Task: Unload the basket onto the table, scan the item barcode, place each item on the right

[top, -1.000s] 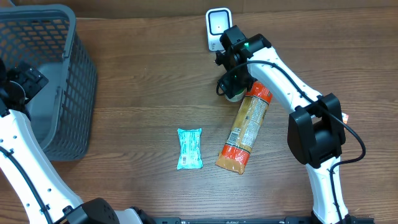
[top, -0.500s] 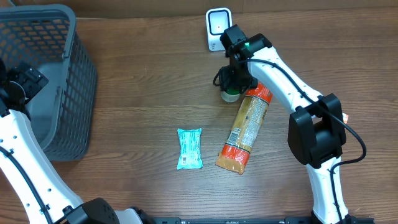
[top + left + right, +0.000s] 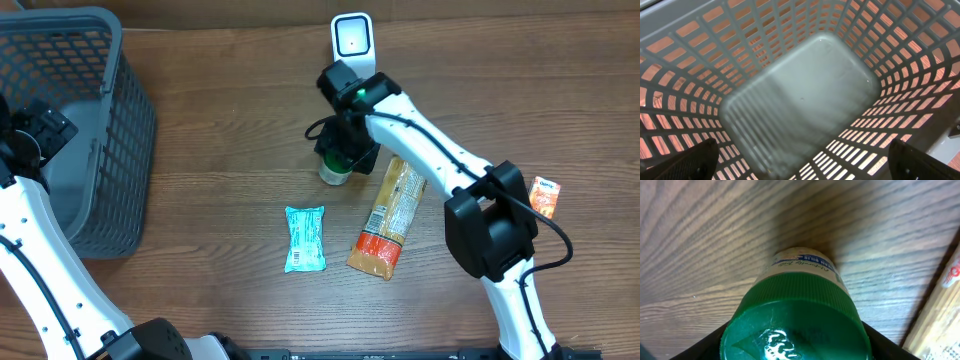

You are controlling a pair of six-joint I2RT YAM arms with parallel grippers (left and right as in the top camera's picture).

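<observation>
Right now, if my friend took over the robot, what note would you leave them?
Left gripper: open, holding nothing, pointing down into the grey basket.
Right gripper: shut on the green-capped bottle, a little in front of the white scanner and beside the long orange snack bag.
Also on the table: a teal packet and a small orange packet.
Done: the bottle is in the grip.
Left: probably turn its barcode toward the scanner. The pictures do not show whether a scan has registered.
</observation>
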